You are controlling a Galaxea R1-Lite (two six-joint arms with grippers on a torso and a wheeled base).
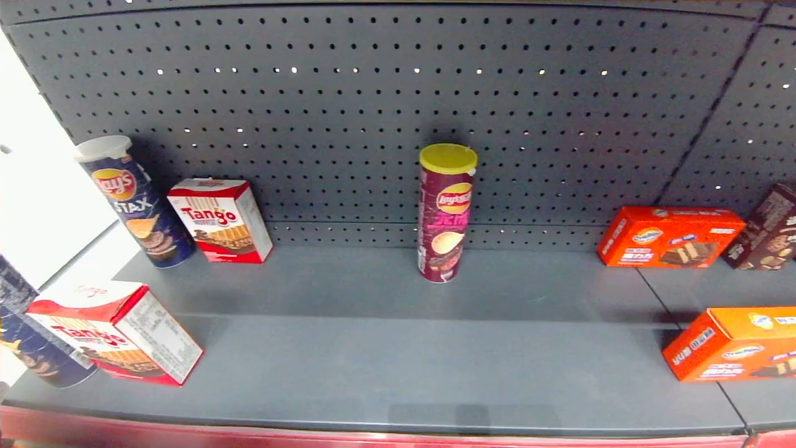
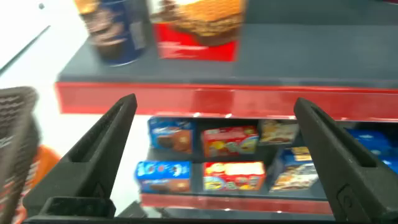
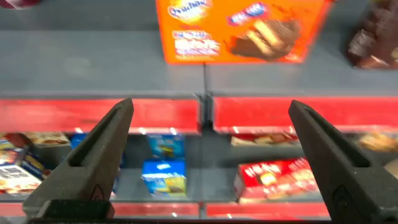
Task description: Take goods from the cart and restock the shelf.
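Note:
A grey shelf carries a maroon chip can with a yellow lid at its middle back. At the left stand two blue chip cans and two red-and-white wafer boxes. Orange boxes and a brown box sit at the right. My left gripper hangs open and empty below the shelf's red front edge, under a wafer box. My right gripper is open and empty too, below an orange box.
A lower shelf holds blue and red snack boxes. A dark mesh basket shows beside the left gripper. A perforated back panel closes the shelf behind. Bare shelf lies on both sides of the maroon can and in front of it.

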